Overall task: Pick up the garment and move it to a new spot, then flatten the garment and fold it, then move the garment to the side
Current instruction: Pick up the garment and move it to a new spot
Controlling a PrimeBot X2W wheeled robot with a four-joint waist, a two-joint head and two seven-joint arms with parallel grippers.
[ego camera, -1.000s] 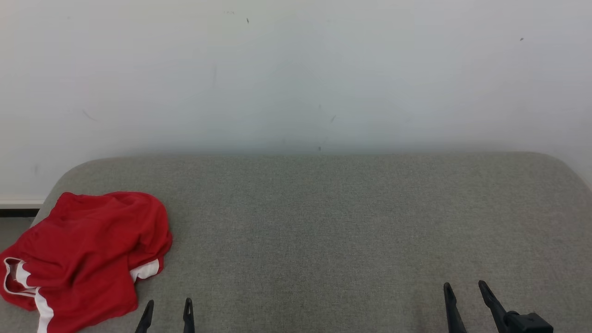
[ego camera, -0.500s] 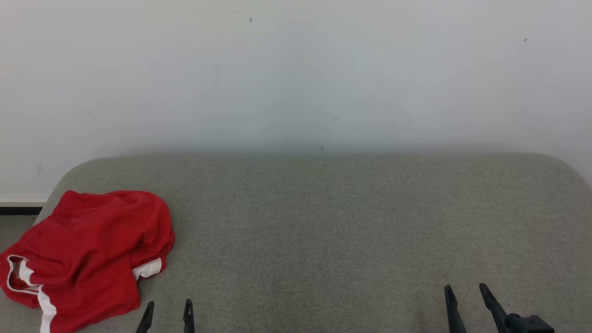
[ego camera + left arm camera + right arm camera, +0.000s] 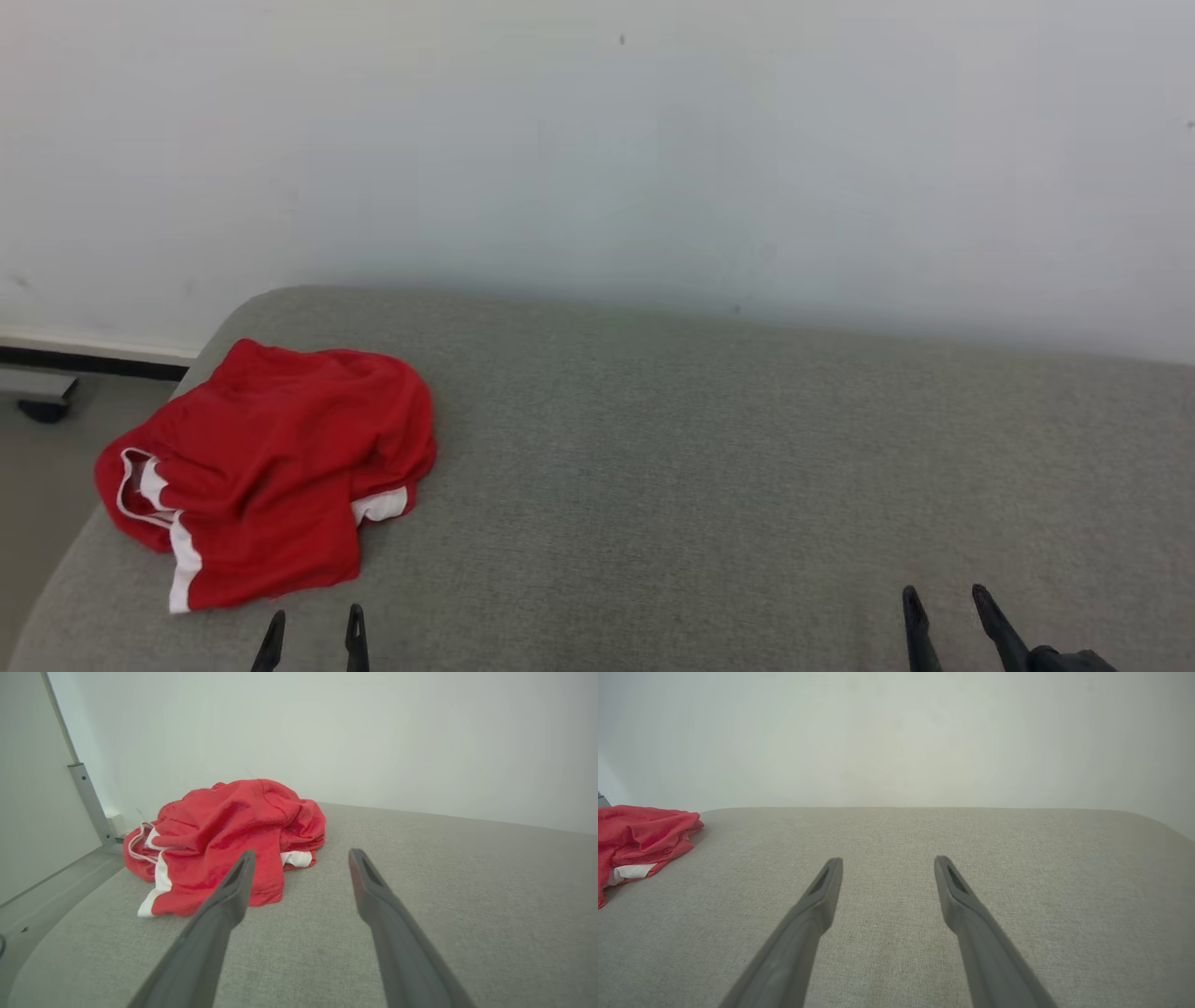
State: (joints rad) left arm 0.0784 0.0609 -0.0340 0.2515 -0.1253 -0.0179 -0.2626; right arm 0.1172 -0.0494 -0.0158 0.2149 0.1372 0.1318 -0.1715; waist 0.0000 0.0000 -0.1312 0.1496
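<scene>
garment point(image 3: 271, 467) crumpled on cushion point(image 3: 700, 448); left gripper point(image 3: 316, 616) and right gripper point(image 3: 943, 594) spread wide, empty.

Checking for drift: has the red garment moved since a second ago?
No. The red garment keeps its place by the left rear corner of the grey cushion; only the camera turned.

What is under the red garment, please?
The red garment lies crumpled directly on the grey upholstered surface, near its left end. White trim peeks out from beneath a top fold. Anything else under the heap is covered by cloth.
</scene>
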